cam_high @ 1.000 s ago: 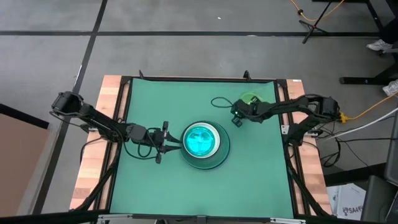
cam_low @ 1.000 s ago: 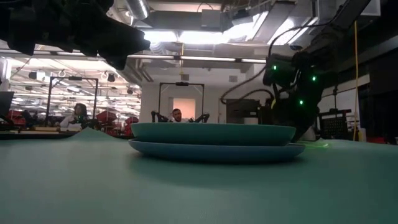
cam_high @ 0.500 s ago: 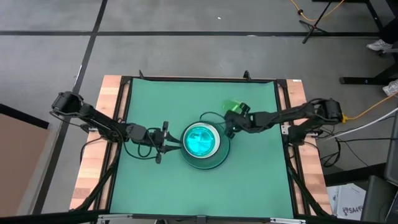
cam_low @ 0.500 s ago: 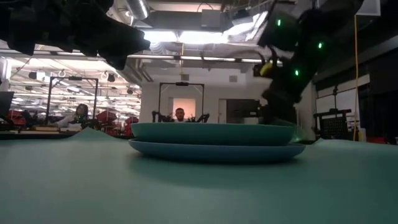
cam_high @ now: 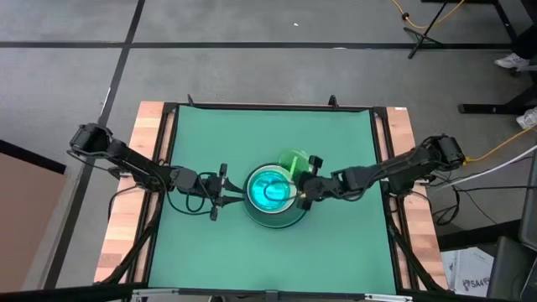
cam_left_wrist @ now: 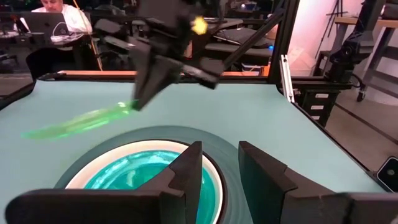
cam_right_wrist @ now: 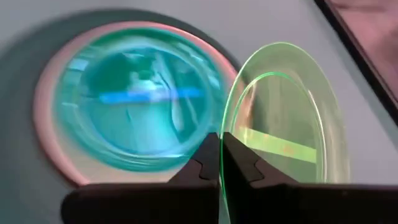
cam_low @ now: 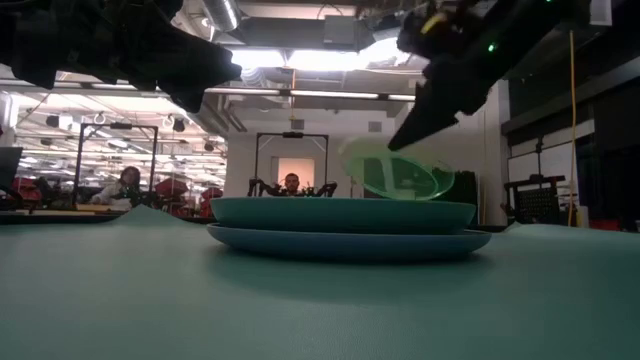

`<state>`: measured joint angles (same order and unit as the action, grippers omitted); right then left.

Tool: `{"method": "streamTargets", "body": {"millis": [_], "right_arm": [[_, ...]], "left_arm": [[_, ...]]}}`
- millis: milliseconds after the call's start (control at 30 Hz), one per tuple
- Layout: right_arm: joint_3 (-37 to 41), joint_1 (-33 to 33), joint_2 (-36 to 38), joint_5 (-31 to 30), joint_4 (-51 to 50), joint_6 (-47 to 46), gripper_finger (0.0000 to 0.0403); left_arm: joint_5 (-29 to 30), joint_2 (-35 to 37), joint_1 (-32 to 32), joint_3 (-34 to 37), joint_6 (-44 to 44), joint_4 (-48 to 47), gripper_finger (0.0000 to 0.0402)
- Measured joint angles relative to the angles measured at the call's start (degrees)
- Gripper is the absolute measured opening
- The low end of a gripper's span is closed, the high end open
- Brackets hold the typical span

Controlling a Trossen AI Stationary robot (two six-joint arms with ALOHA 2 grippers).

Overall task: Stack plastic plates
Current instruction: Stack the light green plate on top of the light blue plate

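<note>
Fingers of right gripper [cam_right_wrist: 222,144] pinching green plate [cam_right_wrist: 287,118] by its rim, above stack [cam_high: 273,195]. Light, stiff, slippery; best held at rim. Left gripper [cam_left_wrist: 217,168] fingers narrowly parted beside stack.

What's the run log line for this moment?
right gripper: shut on green plate, tilted above stack | left gripper: open beside stack

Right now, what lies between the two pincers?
The stack of round plastic plates, cyan on top, seen in the high view; left pincer empty, right pincer carrying a green plate.
</note>
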<state>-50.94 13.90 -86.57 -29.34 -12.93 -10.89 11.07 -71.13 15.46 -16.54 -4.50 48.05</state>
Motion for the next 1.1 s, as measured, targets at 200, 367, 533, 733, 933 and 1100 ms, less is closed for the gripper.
{"method": "streamTargets", "body": {"millis": [200,367,533,733,933,1100], "right_arm": [[0.0,4.1,-1.8,4.1,7.9,5.9,0.0],[0.0,5.8,-5.1,7.9,15.1,10.9,0.0],[0.0,5.6,-9.0,10.4,19.9,11.6,0.0],[0.0,5.6,-11.4,10.4,21.0,12.6,0.0],[0.0,5.6,-13.3,10.4,23.3,12.4,0.0002],[0.0,5.5,-13.8,10.4,23.8,11.5,0.0002]], "left_arm": [[0.0,0.0,0.0,0.0,0.0,0.0,0.0098],[0.0,0.0,0.0,0.0,0.0,0.0,0.0098],[0.0,0.0,0.0,0.0,0.0,0.0,0.0098],[0.2,0.0,0.0,0.0,0.1,0.0,0.0098],[0.2,0.0,0.0,0.0,0.1,0.0,0.0098],[0.2,0.0,0.0,0.0,0.1,0.0,0.0098]]}}
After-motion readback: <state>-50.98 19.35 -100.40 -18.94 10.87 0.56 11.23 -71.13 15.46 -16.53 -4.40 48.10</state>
